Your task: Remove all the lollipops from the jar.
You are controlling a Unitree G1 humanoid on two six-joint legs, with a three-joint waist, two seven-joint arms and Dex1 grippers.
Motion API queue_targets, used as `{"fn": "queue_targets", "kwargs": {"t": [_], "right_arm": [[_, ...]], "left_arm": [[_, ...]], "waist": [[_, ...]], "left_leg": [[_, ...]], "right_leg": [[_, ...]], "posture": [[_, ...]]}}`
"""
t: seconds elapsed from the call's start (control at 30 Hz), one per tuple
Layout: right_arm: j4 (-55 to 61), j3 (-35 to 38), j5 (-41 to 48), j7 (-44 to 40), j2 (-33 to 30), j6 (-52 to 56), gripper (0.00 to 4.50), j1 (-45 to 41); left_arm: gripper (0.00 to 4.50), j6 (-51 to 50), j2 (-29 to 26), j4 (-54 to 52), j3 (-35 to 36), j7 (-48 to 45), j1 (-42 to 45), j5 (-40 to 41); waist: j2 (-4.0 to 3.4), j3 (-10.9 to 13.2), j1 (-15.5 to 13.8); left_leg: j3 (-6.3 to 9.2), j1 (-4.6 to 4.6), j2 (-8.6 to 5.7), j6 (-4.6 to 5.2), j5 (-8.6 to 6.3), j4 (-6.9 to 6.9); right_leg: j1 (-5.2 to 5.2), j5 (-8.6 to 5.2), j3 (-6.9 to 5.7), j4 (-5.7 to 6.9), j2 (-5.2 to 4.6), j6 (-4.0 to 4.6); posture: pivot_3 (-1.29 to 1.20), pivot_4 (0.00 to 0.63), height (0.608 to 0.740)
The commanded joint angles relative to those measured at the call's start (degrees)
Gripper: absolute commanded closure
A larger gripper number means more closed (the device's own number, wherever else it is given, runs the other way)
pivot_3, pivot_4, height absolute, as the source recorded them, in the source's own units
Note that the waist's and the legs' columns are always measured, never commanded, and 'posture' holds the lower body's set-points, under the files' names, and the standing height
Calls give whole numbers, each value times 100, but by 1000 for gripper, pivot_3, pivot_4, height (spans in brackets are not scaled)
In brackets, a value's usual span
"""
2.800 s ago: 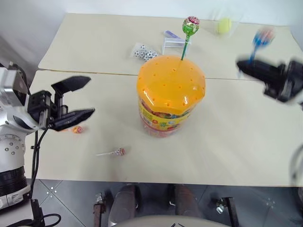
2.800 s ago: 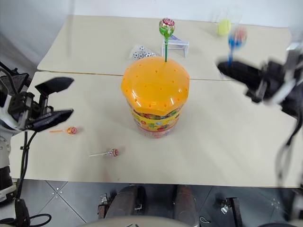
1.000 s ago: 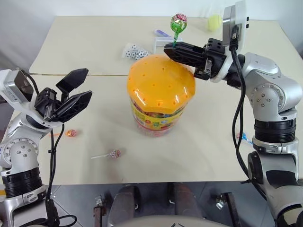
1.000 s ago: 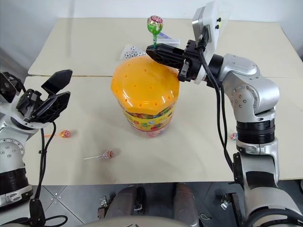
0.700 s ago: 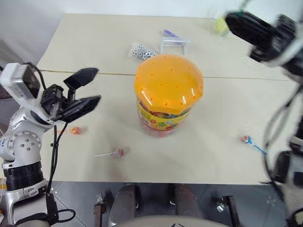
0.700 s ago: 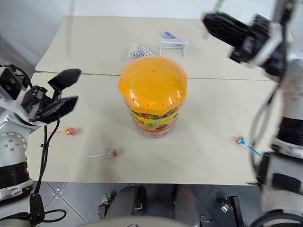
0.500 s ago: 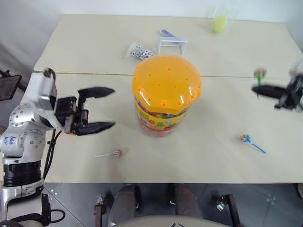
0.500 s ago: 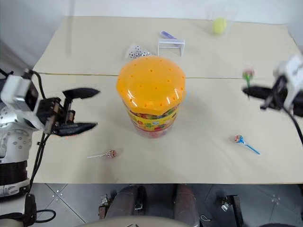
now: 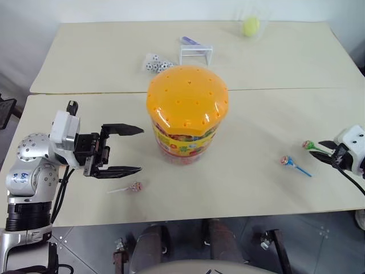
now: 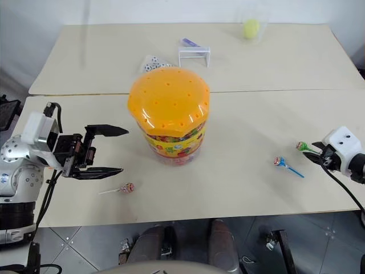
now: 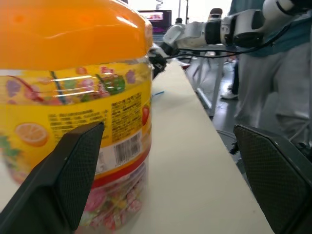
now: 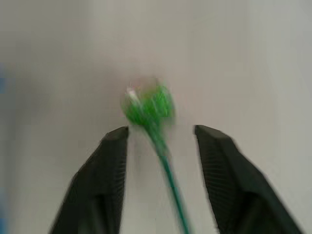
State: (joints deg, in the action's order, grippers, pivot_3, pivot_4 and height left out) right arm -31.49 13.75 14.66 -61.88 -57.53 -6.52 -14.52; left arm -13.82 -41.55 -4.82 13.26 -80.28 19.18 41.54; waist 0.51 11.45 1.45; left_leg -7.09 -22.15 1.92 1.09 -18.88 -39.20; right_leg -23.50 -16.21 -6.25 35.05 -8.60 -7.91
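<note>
Jar (image 9: 187,111) with domed orange lid stands mid tabletop (image 9: 256,114), no sticks poking from the lid holes; left pincer (image 9: 128,149) beside its left side, fingers wide apart, empty. Right pincer (image 12: 161,146) low at the right tabletop edge, fingers apart with the green lollipop (image 12: 148,105) lying between them, not clamped. Blue lollipop (image 9: 293,164) lies on the tabletop just left of it, silvery-red lollipop (image 9: 133,186) lies front-left of the jar below the left pincer; a bag of small soccer-pattern balls, a small white frame (image 9: 195,52) and a yellow-green ball (image 9: 250,25) sit behind the jar.
</note>
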Motion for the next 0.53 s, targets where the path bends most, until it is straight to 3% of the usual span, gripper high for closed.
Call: {"fn": "queue_targets", "kwargs": {"t": [0.03,0.13,0.27,0.4,0.53], "right_arm": [[1187,899,1787,-1213,390,-59,1121,50],[2476,879,2377,-1389,577,386,86,151],[3591,321,2755,-1747,660,1047,32,199],[3320,-550,1955,-1773,1432,370,32,-233],[2621,-856,1265,-1574,1882,-306,32,-439]], "left_arm": [[0,129,-70,-59,400,424,-205,-120],[0,56,-74,-31,739,1119,-504,-323],[0,281,-87,220,996,1651,-1054,-800],[0,720,257,290,1021,2508,-1667,-1479],[0,984,604,98,1099,3177,-1970,-1777]], "waist": [[-1,1,-14],[-3,2,-12],[-2,1,-19],[16,-10,-4],[16,-10,-89]], "left_leg": [[1,-1,-3,1,0,0],[38,1,3,1,-1,0],[50,4,6,3,-3,1],[47,7,4,4,-6,0],[43,0,-1,7,-8,0]], "right_leg": [[1,0,0,-1,-3,0],[1,1,-1,3,1,0],[0,1,-5,10,-1,1],[5,3,-5,4,-2,4],[-4,4,-4,6,-9,4]], "posture": [[0,150,740],[0,150,740],[0,150,740],[0,150,740],[0,150,740]]}}
